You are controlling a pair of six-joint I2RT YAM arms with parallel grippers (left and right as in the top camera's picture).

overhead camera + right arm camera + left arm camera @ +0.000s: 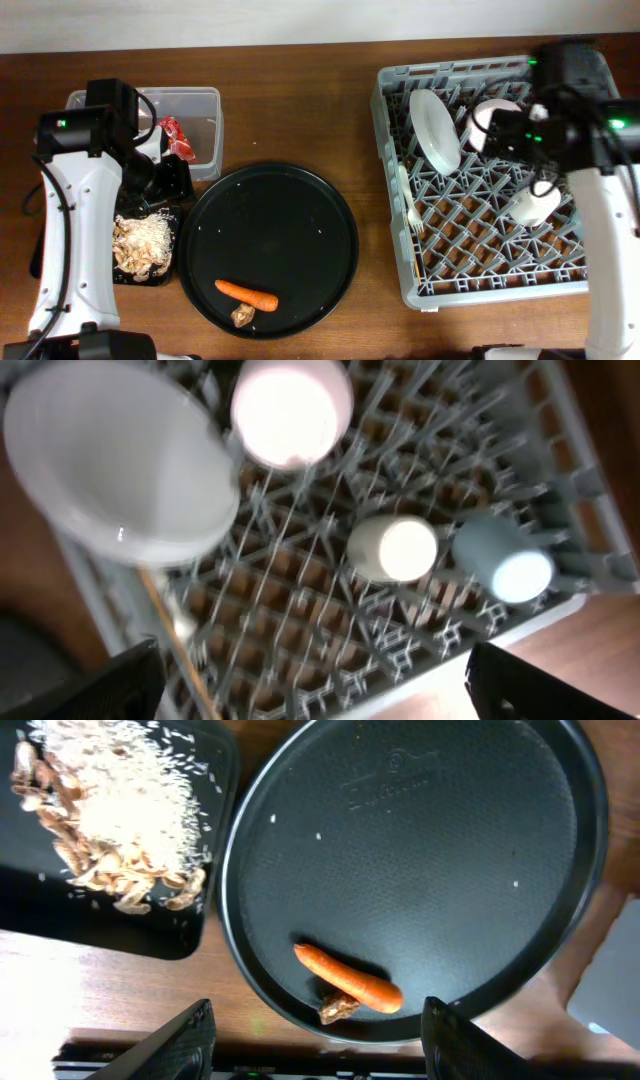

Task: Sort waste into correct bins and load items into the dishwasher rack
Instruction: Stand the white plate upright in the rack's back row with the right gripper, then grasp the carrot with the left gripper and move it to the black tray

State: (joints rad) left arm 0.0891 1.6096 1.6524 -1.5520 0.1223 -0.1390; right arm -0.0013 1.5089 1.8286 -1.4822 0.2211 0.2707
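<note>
Writing: the only marking found is an embossed stamp on the floor of the round black tray [270,215], seen in the left wrist view and too faint to read; no labels or brands can be made out elsewhere. The left claw [318,1025] hangs over the near rim of the round tray, fingers spread and nothing between them. The right claw [305,660] hangs above the dishwasher rack [480,293], fingers spread wide and empty; its view is blurred. Waste: the red wrapper [178,140] lies in the clear tub [203,105] against its right end. The peanut-like scraps [140,245] with white crumbs sit in the flat black tray [130,930], piled toward one end. The carrot [348,978] and the brown chunk [338,1010] lie touching on the round tray, close to its front rim; the rest of that tray's floor is bare apart from specks. Items: the plate [435,128] stands tilted on the pegs beside the bowl [492,115]. The white cup [392,548] and light-blue cup [505,560] sit side by side, and the fork [410,205] and chopstick [165,615] lie along the rack's left wall. Edges: the flat tray lies just beside the round tray's left rim. A strip of bare counter [365,200] separates the round tray from the rack.
</note>
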